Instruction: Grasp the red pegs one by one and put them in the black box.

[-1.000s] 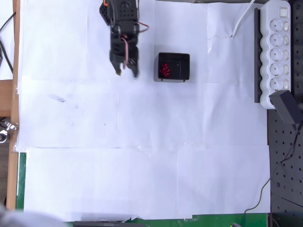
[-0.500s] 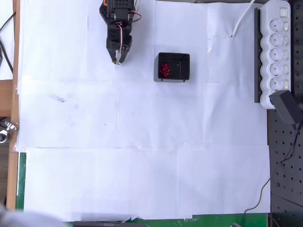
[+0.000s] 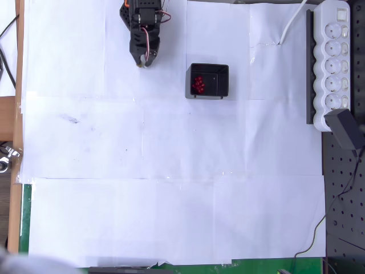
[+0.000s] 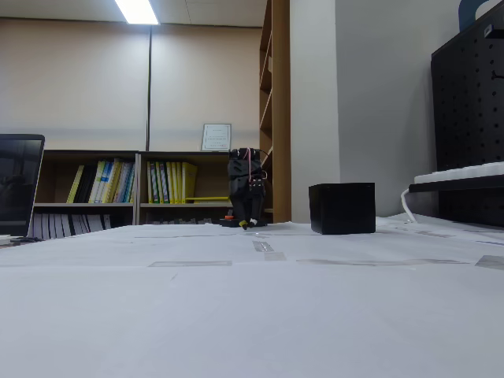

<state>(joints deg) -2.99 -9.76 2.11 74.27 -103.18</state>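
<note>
The black box (image 3: 209, 80) sits on the white paper near the top middle of the overhead view, with several red pegs (image 3: 198, 84) clustered in its left part. In the fixed view the black box (image 4: 342, 208) stands right of centre and its inside is hidden. My gripper (image 3: 144, 64) hangs folded back near the arm's base, left of the box and apart from it, fingers together with nothing between them. In the fixed view the gripper (image 4: 246, 224) points down at the table's far end.
A white power strip (image 3: 333, 63) lies along the right edge with a black adapter block (image 3: 345, 129) below it. White paper sheets (image 3: 171, 171) cover the table. A cable (image 3: 292, 23) runs from the strip across the top right.
The arm has pulled back toward its base at the top, away from the box. The fingers, spread open a second ago, have come together.
</note>
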